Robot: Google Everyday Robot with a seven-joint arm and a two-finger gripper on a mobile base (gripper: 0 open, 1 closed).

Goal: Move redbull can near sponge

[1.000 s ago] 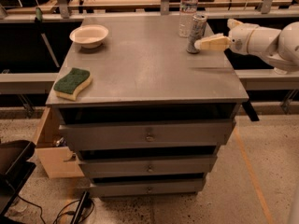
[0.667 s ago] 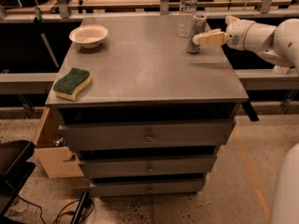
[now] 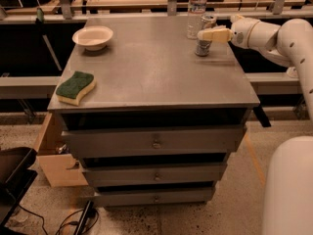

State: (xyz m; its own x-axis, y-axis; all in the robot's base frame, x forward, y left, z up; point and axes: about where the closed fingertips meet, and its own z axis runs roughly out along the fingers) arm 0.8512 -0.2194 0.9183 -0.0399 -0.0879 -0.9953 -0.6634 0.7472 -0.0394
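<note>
Here one grey metal counter (image 3: 146,67) carries four loose things: one can, one sponge, one bowl and one bottle. The can (image 3: 202,47) stands upright near the back right corner, just in front of the single clear water bottle (image 3: 196,11), which also stands upright and rises higher than the can. One white arm (image 3: 274,33) reaches in from the right edge at about the can's height, and its pale claw (image 3: 211,34) lies level across the can's middle, covering part of it. Whether the claw is closed on the can or only set against it cannot be told from this view. The can's base looks to be on the counter top. The sponge (image 3: 75,87), green side up over its yellow body, lies flat at the front left corner, close to the edge and well apart from the can, almost the whole diagonal of the top between them. The one cream bowl (image 3: 92,36) sits upright at the back left, behind the sponge and apart from it. Below the top, the counter has three drawers (image 3: 155,142) stacked one above another, each front with a small knob at its middle. A light wooden box (image 3: 51,155) stands on the floor against the counter's left side, and part of the robot's white body (image 3: 288,190) fills the lower right corner.
</note>
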